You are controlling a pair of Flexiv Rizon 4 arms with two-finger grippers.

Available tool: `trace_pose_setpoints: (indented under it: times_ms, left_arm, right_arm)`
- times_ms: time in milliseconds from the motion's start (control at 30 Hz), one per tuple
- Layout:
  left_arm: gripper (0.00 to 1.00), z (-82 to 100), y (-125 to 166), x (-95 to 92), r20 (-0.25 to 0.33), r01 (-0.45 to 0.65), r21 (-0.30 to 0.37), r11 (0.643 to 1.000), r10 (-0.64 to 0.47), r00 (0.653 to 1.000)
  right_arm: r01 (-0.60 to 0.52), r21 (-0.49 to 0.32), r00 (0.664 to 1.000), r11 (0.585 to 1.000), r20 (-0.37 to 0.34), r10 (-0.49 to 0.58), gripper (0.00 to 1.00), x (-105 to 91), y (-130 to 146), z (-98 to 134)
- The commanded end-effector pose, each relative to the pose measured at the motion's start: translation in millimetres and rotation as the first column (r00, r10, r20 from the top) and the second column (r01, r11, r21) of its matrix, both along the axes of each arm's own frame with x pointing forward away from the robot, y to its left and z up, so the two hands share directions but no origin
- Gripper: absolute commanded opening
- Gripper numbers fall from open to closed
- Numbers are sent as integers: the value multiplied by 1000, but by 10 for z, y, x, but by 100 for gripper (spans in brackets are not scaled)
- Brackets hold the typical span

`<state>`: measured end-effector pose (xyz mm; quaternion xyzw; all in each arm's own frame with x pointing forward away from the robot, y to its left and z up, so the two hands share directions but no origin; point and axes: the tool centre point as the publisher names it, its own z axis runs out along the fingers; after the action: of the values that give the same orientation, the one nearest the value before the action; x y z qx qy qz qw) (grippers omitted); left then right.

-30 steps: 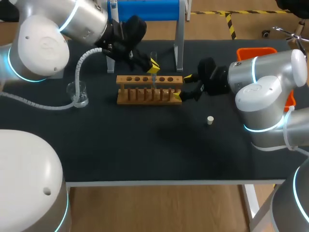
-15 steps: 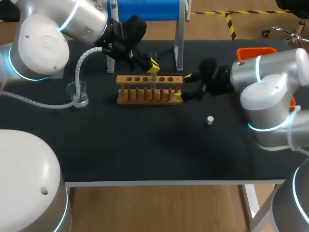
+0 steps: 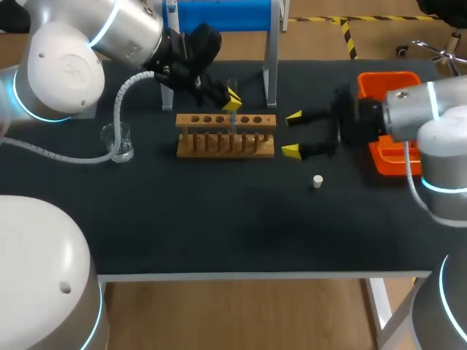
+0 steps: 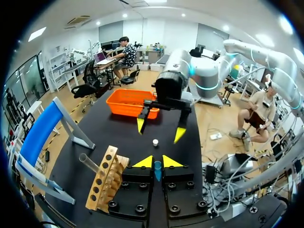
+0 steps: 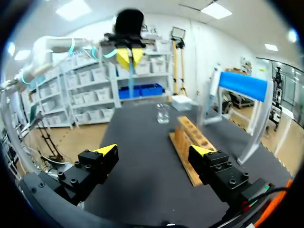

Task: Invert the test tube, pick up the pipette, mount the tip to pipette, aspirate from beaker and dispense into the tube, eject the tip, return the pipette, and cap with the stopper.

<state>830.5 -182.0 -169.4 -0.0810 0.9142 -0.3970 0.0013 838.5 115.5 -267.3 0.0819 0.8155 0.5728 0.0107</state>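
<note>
Glass tube (image 4: 157, 172) — in left tool (image 4: 157, 162)

**Colour Survey: Counter and Fittings**

The counter (image 3: 219, 226) is plain black. The rack (image 3: 226, 135) is light tan wood. The bin (image 3: 387, 79) is bright orange, the stopper (image 3: 317, 181) off-white, and the beaker (image 3: 118, 142) clear. The stand panel (image 3: 222, 14) is blue. The left end effector (image 3: 232, 100) and the right end effector (image 3: 292, 133) are black with yellow tips. The test tube (image 4: 157, 170) shows pale blue.
</note>
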Motion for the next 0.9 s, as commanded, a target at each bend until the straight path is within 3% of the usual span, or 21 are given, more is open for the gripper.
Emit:
trace_pose_setpoints:
  times_ms: [33,333,900]
  left_arm:
    - [0,9,0,10,-4,2,5,1000,-2,1000]
    - [0,9,0,10,-4,2,5,1000,-2,1000]
    - [0,9,0,10,-4,2,5,1000,-2,1000]
  right_arm:
    - [-76,72,997,994,17,75,100,-106,-256,204]
    - [-163,185,986,969,72,152,100,-223,3,351]
    - [-203,282,978,938,96,183,100,-290,489,566]
